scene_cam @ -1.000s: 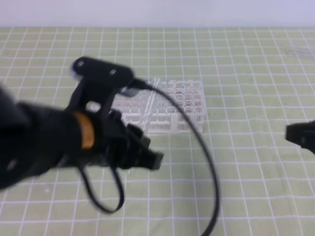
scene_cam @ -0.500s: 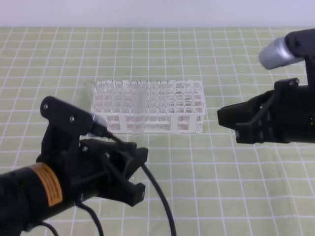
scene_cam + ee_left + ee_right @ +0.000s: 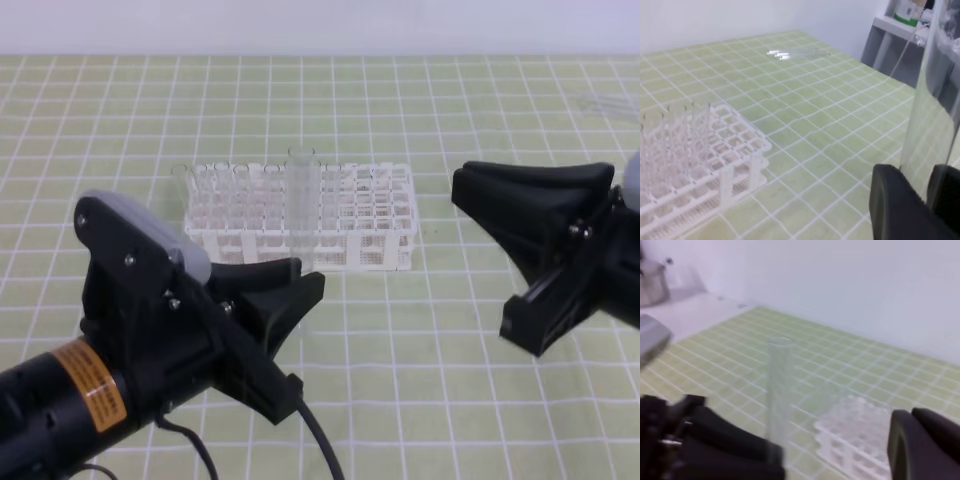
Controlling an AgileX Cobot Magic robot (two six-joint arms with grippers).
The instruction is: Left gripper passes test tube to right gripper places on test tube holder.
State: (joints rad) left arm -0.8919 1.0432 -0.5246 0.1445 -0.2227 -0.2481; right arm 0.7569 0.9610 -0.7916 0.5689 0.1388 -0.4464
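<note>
Test tube (image 3: pixel 301 205) standing upright in the left gripper (image 3: pixel 296 288), rack right behind it.

Left fingers (image 3: pixel 900 200) are pinched narrow around the bottom end of the tube, so the glass sticks straight up with its open rim on top, lifted clear of the green gridded counter (image 3: pixel 450 120). In the high view the white test tube holder (image 3: pixel 340 215) sits at about 12 o'clock from that gripper, with a row of other clear tubes (image 3: pixel 215 190) along its left part. The right gripper (image 3: pixel 470 195) hangs over at 3 o'clock, well apart from the tube, fingers squeezed together on nothing. A few more tubes (image 3: pixel 790 52) lie on the counter far back.
</note>
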